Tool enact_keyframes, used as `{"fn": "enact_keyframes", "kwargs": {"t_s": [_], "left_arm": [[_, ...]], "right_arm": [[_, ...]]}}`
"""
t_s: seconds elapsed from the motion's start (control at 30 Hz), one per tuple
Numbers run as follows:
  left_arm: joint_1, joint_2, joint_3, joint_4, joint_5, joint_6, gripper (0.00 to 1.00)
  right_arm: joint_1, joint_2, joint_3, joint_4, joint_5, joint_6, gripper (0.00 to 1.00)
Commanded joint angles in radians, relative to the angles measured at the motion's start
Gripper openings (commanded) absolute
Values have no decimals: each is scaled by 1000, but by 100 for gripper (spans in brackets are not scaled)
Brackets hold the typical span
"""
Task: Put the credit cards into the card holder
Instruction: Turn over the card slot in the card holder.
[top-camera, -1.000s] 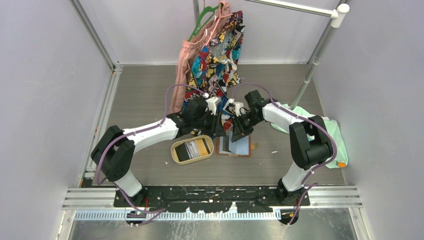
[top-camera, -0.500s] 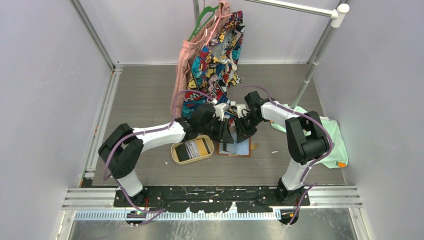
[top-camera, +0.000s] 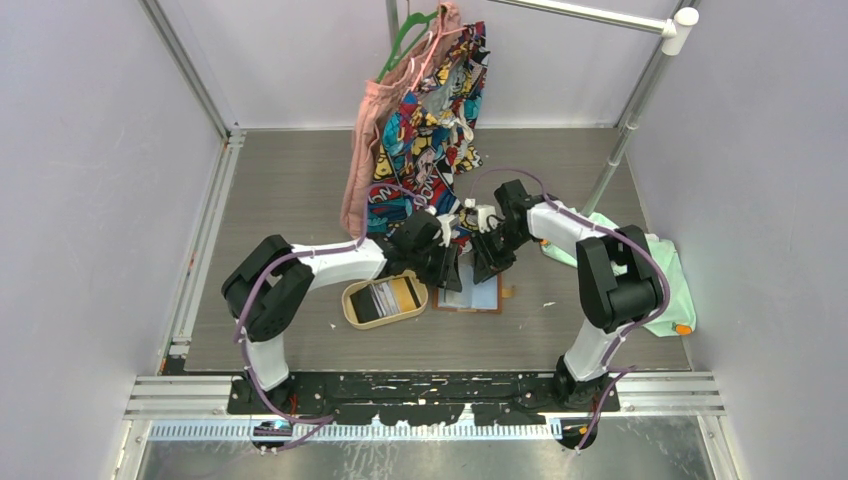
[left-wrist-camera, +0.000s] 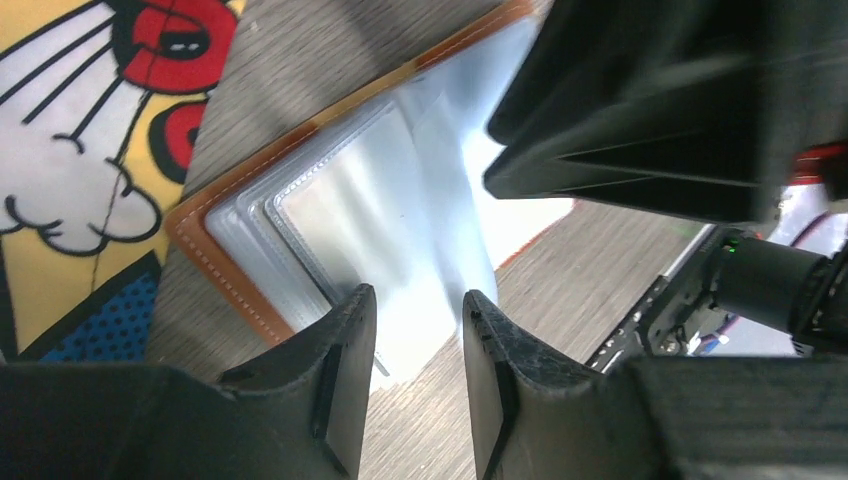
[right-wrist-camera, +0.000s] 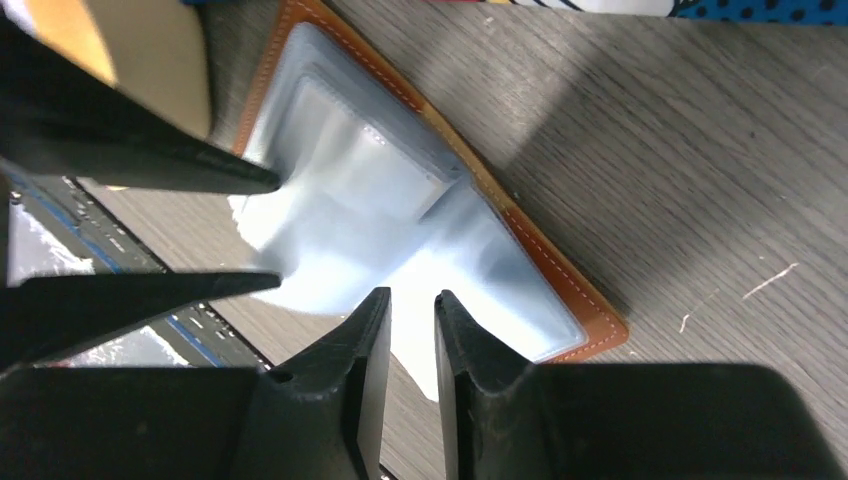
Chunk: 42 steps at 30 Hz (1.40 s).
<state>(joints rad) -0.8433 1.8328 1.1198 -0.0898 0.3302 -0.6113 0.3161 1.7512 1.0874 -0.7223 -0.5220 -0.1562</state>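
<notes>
The card holder (top-camera: 478, 296) lies open on the table, with a tan-brown leather rim and pale clear sleeves inside. It also shows in the left wrist view (left-wrist-camera: 215, 262) and the right wrist view (right-wrist-camera: 560, 280). The credit cards (top-camera: 385, 298), black, striped and yellow, lie in the oval tray. My left gripper (top-camera: 449, 268) is open and empty, its fingers (left-wrist-camera: 340, 360) on either side of a raised sleeve leaf (left-wrist-camera: 440, 250). My right gripper (top-camera: 486, 266) hangs over the holder's right half. Its jaws stand a narrow gap apart above a flat sleeve.
The oval light-wood tray (top-camera: 352, 305) sits just left of the holder. Printed and pink clothes (top-camera: 425, 120) hang from a rail behind both grippers. A mint-green cloth (top-camera: 660, 275) lies at the right. The arms' base rail (top-camera: 420, 385) runs along the near edge.
My left arm has swung right and its gripper has come down onto the holder's left half beside the right gripper. The right gripper has barely moved.
</notes>
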Motion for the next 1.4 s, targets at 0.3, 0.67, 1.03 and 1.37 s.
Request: {"fn": "enact_keyframes", "kwargs": {"t_s": [0.3,0.67,1.03,1.37], "left_arm": [[8,-3,51,-78,-22,-4,46],[10,76,84,-41,99,-69,46],[5,168,131,164,203,-177,47],[-49,269,261,214,263,-232,48]], "right_arm": [[-23,-123,0,23,-126,-26,31],[-35,-98,8,23,-40,0,31],[-132,-197,-2,50,-35,31,31],[-221,-316,-12,55,-118,27,31]]}}
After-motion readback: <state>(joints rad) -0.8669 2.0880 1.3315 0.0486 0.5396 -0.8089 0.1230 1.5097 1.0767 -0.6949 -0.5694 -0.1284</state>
